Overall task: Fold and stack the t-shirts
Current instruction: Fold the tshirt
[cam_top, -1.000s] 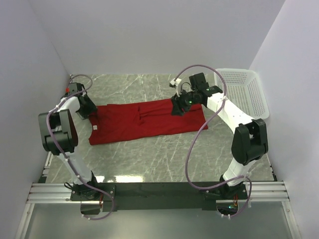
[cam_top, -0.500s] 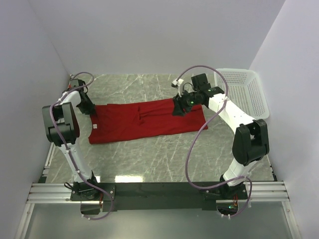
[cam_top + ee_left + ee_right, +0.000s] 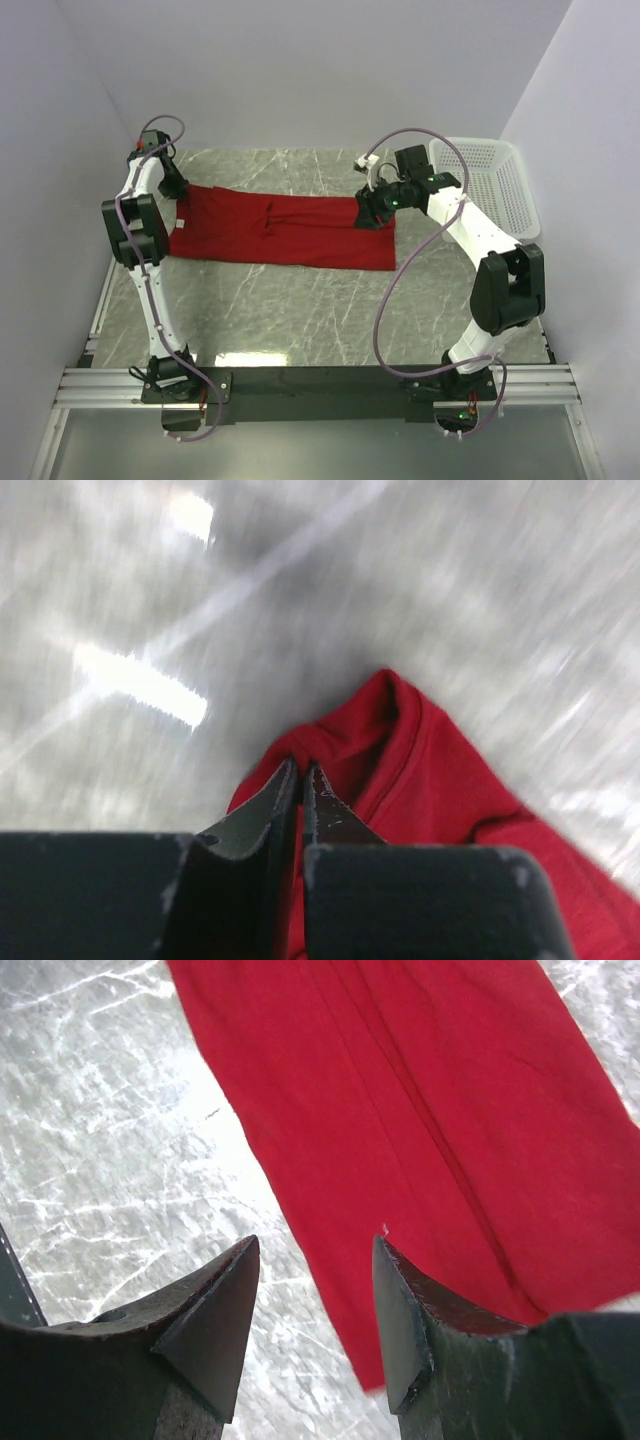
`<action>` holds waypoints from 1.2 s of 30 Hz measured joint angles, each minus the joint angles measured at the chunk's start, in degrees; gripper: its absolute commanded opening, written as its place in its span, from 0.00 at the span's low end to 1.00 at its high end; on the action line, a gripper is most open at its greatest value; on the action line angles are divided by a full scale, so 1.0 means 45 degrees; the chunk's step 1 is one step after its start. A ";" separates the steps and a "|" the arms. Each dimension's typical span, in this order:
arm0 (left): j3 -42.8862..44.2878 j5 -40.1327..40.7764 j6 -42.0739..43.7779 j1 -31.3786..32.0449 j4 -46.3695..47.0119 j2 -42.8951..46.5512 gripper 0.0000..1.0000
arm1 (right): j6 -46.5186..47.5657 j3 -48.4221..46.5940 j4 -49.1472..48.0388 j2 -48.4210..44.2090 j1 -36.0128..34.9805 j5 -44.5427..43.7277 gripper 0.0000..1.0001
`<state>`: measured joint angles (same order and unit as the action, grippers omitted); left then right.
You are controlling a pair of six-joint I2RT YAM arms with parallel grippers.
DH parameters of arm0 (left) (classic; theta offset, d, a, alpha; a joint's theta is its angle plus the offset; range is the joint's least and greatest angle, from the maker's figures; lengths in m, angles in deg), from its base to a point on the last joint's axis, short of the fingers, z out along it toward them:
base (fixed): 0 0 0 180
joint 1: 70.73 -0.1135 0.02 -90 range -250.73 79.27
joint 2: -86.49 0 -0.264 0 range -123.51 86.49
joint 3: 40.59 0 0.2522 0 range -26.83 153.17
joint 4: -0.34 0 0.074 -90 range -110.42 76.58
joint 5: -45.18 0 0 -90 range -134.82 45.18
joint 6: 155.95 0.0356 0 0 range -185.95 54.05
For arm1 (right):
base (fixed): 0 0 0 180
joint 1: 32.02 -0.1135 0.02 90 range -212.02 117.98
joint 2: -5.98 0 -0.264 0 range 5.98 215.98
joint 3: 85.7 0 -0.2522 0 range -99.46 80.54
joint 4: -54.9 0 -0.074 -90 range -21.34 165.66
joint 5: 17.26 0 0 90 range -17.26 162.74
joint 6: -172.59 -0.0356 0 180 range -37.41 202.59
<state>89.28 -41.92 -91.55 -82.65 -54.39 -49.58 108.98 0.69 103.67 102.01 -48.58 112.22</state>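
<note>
Reaching far, left end effector (image 3: 302,772) pinches t-shirt (image 3: 280,232) edge; right end effector (image 3: 315,1247) hovers above, jaws apart.

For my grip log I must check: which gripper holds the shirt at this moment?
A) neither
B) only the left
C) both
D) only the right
B: the left gripper is shut on a bunched fold of the shirt, while the right gripper is open above the cloth with nothing between its jaws.
</note>
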 measured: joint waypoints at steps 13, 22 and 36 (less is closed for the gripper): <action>0.3551 -0.0908 -0.2123 0.0000 0.0622 -0.2040 0.60 | 0.6674 0.1953 0.2550 -0.0272 -0.0214 -0.0253 0.57; -0.0874 -0.0194 -0.1355 -0.0024 0.1734 0.3487 0.82 | 0.7159 0.2686 0.0874 0.0840 -0.2399 -0.2909 0.57; -0.9034 -0.0136 -0.0962 -0.0767 0.3677 1.3741 0.98 | 0.6081 0.3113 -0.0860 0.1894 -0.3376 -0.5299 0.27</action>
<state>48.63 -42.53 -95.88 -86.10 -37.84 12.25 136.34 14.70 99.80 110.53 -63.77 88.38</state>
